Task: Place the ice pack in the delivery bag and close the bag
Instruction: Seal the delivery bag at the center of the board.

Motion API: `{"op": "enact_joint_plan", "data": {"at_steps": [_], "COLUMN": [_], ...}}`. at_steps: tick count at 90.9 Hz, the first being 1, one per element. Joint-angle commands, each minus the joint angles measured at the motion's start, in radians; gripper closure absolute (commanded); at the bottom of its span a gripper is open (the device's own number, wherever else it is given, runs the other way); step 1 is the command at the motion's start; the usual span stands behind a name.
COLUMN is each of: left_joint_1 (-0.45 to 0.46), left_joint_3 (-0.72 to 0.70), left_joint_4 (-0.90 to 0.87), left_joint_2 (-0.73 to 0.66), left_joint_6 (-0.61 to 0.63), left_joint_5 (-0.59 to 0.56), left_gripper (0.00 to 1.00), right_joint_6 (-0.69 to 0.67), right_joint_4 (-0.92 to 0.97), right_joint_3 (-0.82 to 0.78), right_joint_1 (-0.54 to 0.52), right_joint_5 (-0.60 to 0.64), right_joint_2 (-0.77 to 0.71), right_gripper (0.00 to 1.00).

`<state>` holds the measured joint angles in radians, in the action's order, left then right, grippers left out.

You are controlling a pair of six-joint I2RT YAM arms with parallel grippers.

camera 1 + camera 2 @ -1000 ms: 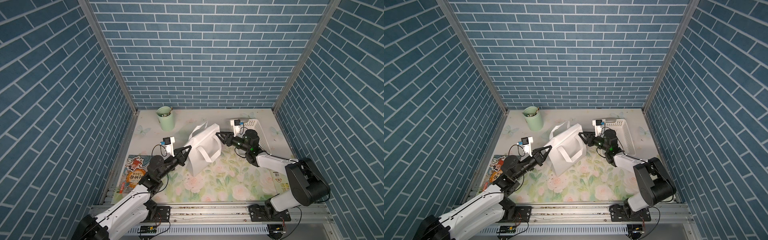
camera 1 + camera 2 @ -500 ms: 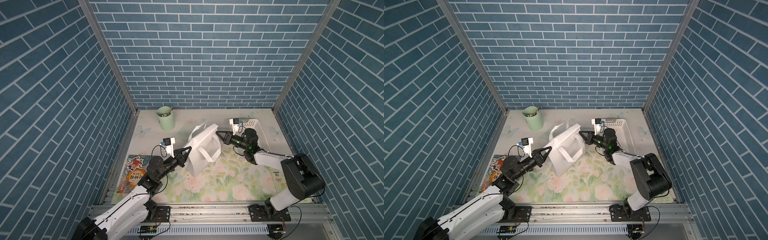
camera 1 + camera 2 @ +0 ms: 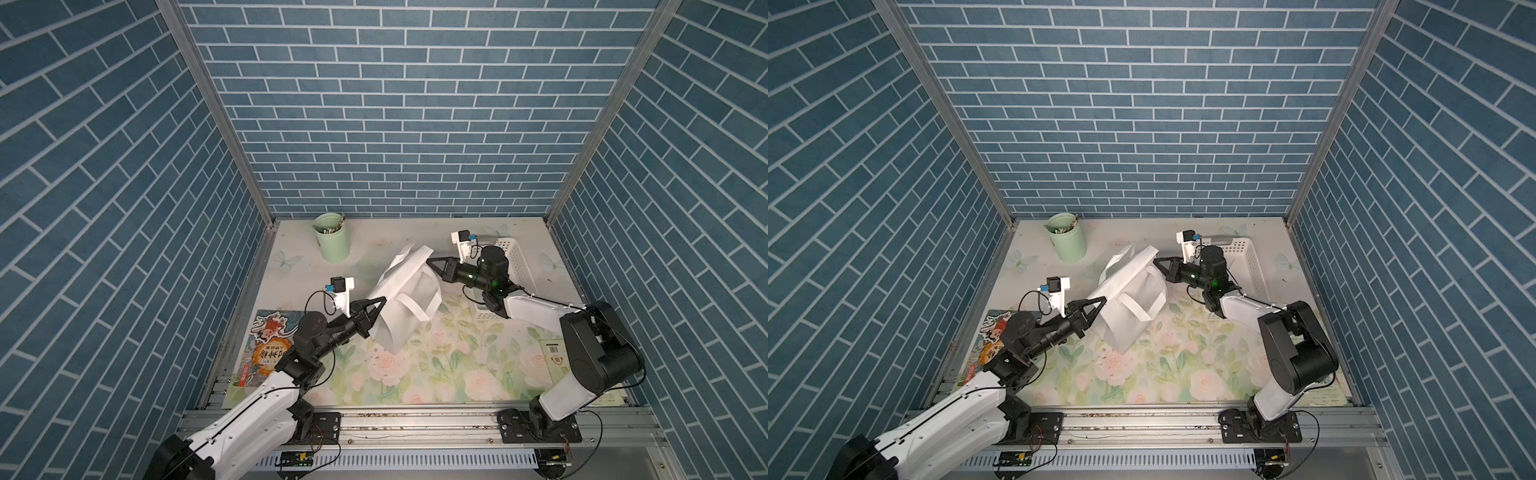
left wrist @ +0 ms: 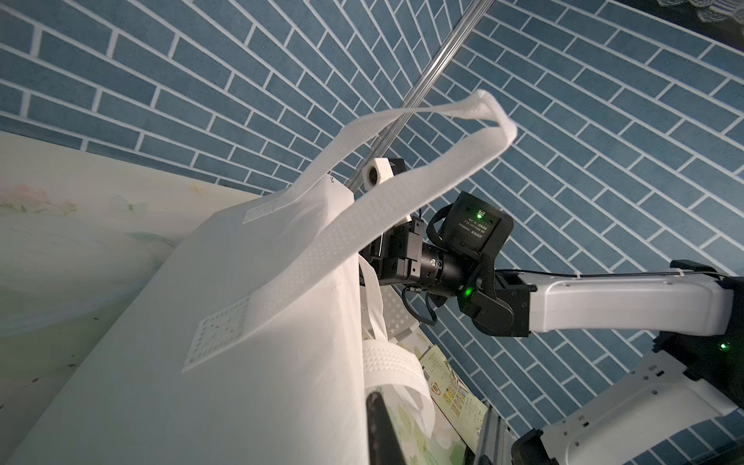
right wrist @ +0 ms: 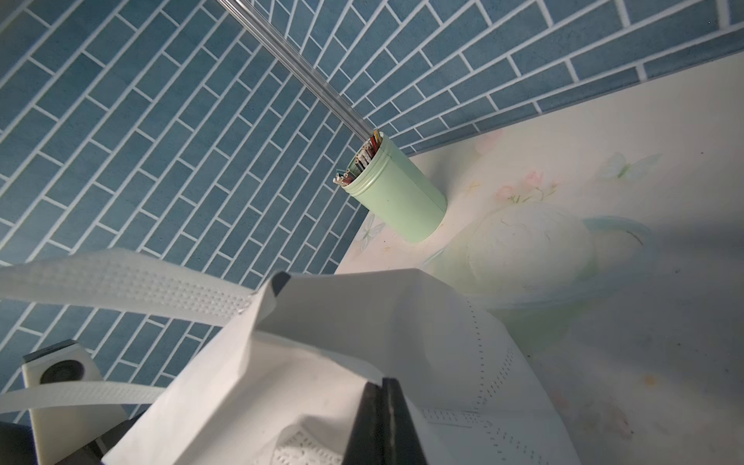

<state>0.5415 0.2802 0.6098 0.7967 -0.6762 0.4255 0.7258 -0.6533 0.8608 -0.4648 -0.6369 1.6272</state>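
White delivery bag (image 3: 390, 328) stands tilted mid-bench (image 3: 419, 376), between my two arms, in front of the green canister (image 3: 332, 245) and beside the perforated basket (image 3: 518, 259); I see my left tool (image 3: 377, 302) clenched on its nearer edge and my right tool (image 3: 431, 262) pinching the far rim, fingers (image 5: 382, 418) pressed together
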Motion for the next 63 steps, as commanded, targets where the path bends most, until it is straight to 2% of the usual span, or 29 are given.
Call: {"op": "enact_joint_plan", "data": {"at_steps": [1, 8, 18, 25, 51, 63], "left_joint_1": [0.006, 0.006, 0.006, 0.006, 0.005, 0.006], "left_joint_3": [0.002, 0.007, 0.008, 0.009, 0.019, 0.017], "left_joint_4": [-0.065, -0.101, -0.132, -0.151, -0.2, -0.202], "left_joint_2": [-0.003, -0.002, -0.003, -0.003, -0.004, -0.011], "left_joint_6": [0.023, 0.034, 0.037, 0.037, 0.036, 0.034], "left_joint_5": [0.09, 0.056, 0.017, -0.013, -0.076, -0.075], "left_gripper": [1.0, 1.0, 1.0, 1.0, 1.0, 1.0], "right_joint_6": [-0.054, -0.053, -0.05, -0.048, -0.067, -0.013], "right_joint_4": [0.091, 0.076, 0.075, 0.081, 0.21, 0.225], "right_joint_3": [0.041, 0.02, -0.031, -0.074, -0.203, -0.262], "right_joint_1": [0.014, 0.014, 0.014, 0.014, 0.014, 0.01], "right_joint_5": [0.117, 0.113, 0.143, 0.16, 0.252, 0.269], "right_joint_2": [0.011, -0.012, -0.08, -0.131, -0.377, -0.519], "right_gripper": [1.0, 1.0, 0.75, 0.63, 0.51, 0.44]}}
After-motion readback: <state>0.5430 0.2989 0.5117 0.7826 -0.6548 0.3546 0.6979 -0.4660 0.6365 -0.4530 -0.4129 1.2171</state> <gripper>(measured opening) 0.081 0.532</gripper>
